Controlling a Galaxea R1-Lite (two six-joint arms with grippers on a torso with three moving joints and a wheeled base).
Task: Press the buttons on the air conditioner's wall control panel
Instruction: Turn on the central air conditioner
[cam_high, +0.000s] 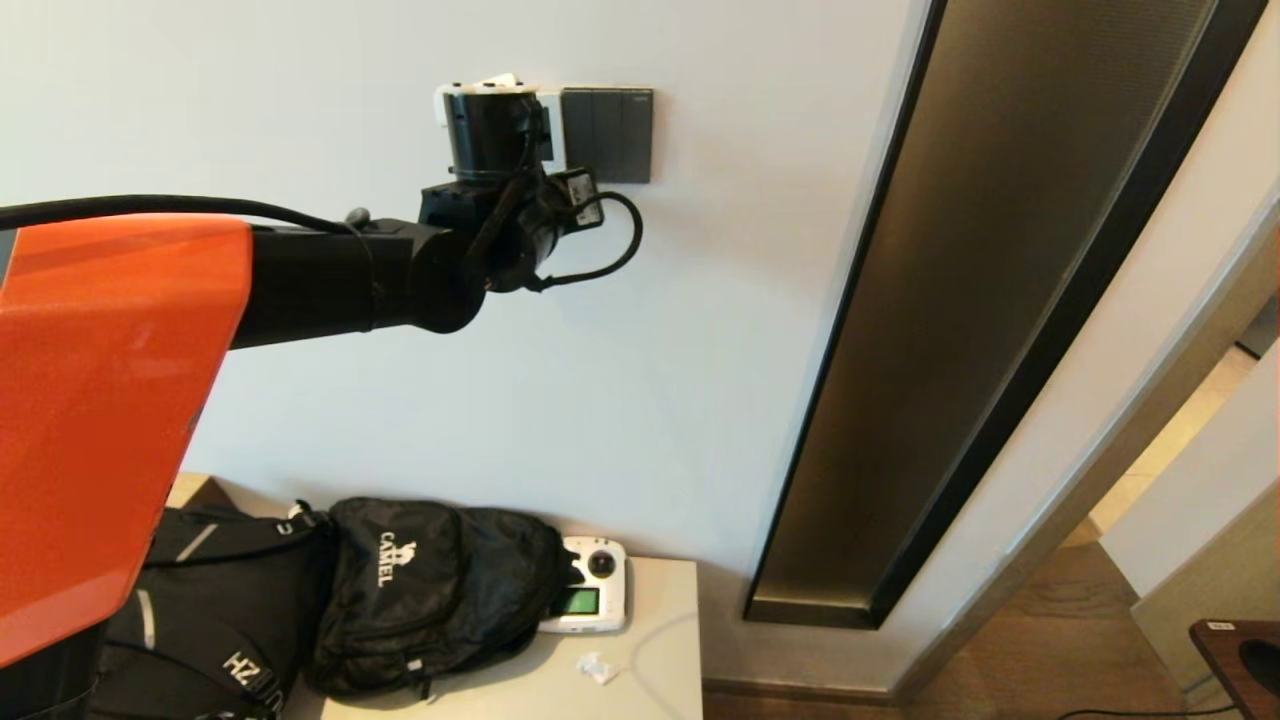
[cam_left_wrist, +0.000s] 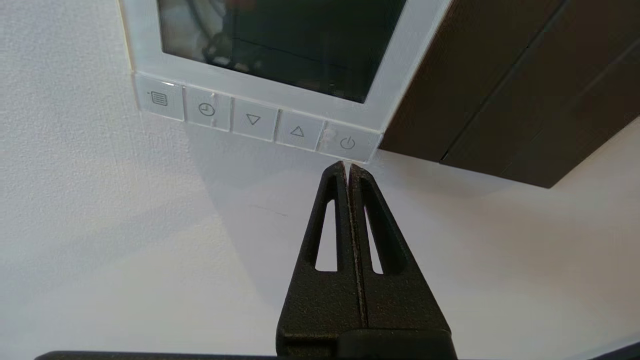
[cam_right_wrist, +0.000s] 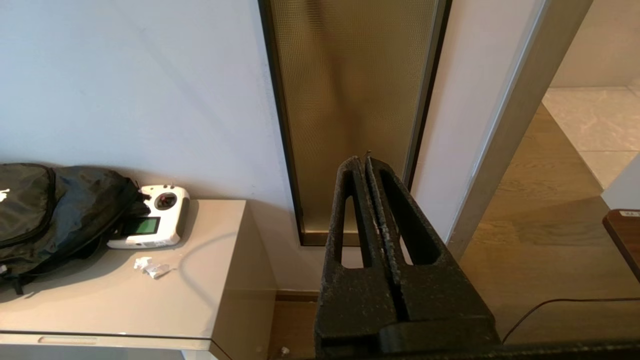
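Note:
The white air conditioner control panel (cam_left_wrist: 395, 85) is on the wall, with a dark screen (cam_left_wrist: 285, 45) and a row of several buttons under it. My left gripper (cam_left_wrist: 348, 166) is shut and empty, its tips just below the power button (cam_left_wrist: 347, 143), the last in the row. The up-arrow button (cam_left_wrist: 297, 132) and down-arrow button (cam_left_wrist: 253, 120) are beside it. In the head view my left arm is raised and its wrist (cam_high: 495, 130) covers most of the panel. My right gripper (cam_right_wrist: 365, 161) is shut and empty, parked low, away from the panel.
A dark grey switch plate (cam_high: 607, 133) adjoins the panel (cam_left_wrist: 505, 95). A tall dark glass strip (cam_high: 960, 330) runs down the wall. Below, a beige cabinet (cam_high: 660, 660) carries black backpacks (cam_high: 430, 590), a white remote controller (cam_high: 592, 585) and a paper scrap (cam_high: 598, 667).

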